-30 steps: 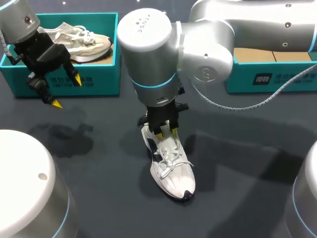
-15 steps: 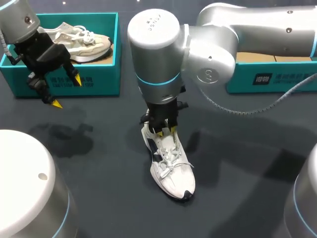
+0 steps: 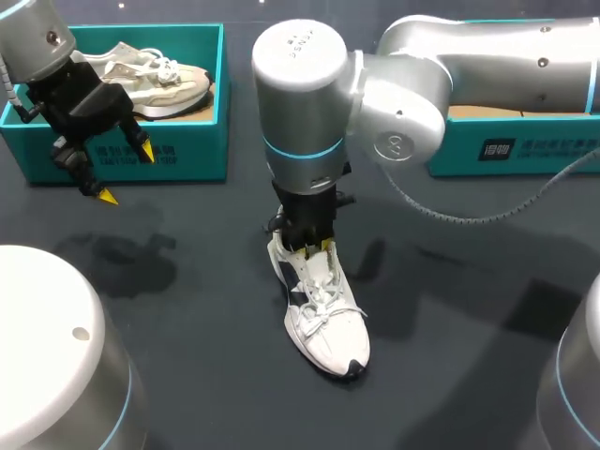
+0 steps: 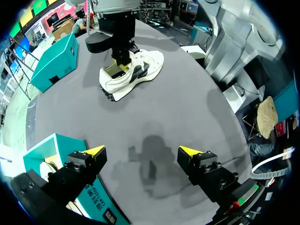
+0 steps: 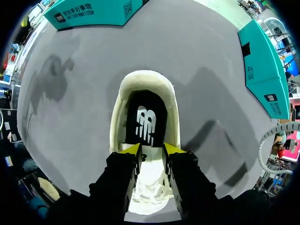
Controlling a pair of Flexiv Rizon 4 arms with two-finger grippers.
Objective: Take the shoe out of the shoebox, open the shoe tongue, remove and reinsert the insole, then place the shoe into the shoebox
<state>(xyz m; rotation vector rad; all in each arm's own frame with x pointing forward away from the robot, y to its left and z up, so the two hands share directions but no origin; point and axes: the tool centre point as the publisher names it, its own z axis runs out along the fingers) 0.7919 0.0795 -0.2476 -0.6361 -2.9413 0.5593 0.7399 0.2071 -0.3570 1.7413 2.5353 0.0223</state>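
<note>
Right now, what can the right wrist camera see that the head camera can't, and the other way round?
Only the right wrist view looks down into the white shoe and shows its black insole. Only the head view shows the shoe's toe, a second shoe lying in the teal shoebox, and the left tool, open, in front of that box. Both show the white shoe on the dark table with the right tool at its opening.
</note>
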